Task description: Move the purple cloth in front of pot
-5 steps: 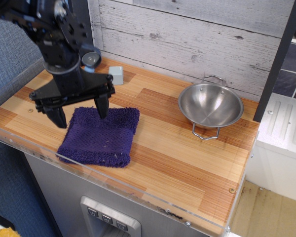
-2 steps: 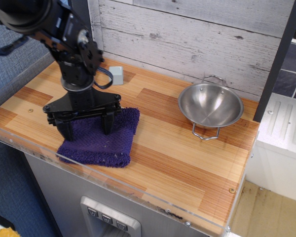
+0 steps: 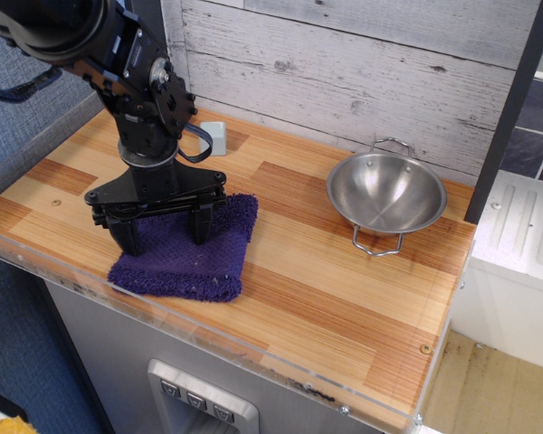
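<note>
Observation.image: gripper (image 3: 164, 237) lower, onto purple cloth (image 3: 185, 262)

The cloth (image 3: 183, 258) is dark purple-blue with a woven centre and fuzzy edges. On it, the gripper (image 3: 165, 233) is matte black. Right of the cloth, the pot (image 3: 385, 192) is shiny silver steel. Under the cloth, the counter (image 3: 326, 289) shows striped orange-brown wood grain. Behind it, the wall (image 3: 344, 63) is whitewashed grey planks.

The cloth (image 3: 185, 253) lies on the desk (image 3: 326, 298), well left of the pot (image 3: 385, 192). The pincer (image 3: 166, 233) stands on the cloth.
</note>
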`<control>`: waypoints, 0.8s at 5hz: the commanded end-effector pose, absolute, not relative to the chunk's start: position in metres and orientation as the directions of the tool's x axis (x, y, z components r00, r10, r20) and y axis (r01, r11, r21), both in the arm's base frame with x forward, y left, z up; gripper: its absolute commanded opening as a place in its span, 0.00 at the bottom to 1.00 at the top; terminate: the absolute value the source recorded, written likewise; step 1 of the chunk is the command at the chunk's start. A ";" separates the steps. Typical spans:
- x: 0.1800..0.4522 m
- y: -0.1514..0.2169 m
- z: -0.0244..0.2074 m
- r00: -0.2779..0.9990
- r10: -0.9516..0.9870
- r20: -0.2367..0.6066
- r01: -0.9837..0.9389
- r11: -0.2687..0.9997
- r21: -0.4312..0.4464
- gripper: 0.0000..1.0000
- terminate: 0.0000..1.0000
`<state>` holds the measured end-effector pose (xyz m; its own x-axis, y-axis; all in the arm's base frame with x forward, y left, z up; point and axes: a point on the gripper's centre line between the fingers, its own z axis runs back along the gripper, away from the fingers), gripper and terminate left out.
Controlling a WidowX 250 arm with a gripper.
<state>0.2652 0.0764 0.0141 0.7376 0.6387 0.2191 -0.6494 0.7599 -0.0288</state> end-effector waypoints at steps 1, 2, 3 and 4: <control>0.259 0.055 0.020 0.758 0.613 0.221 -0.620 0.783 -0.048 1.00 0.00; 0.258 0.032 0.025 0.790 0.570 0.227 -0.574 0.817 -0.056 1.00 0.00; 0.257 0.006 0.028 0.823 0.521 0.225 -0.521 0.851 -0.067 1.00 0.00; 0.257 -0.016 0.030 0.849 0.480 0.223 -0.475 0.877 -0.076 1.00 0.00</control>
<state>0.2543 -0.0180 0.0166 0.8606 0.4719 0.1916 -0.4705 0.8806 -0.0554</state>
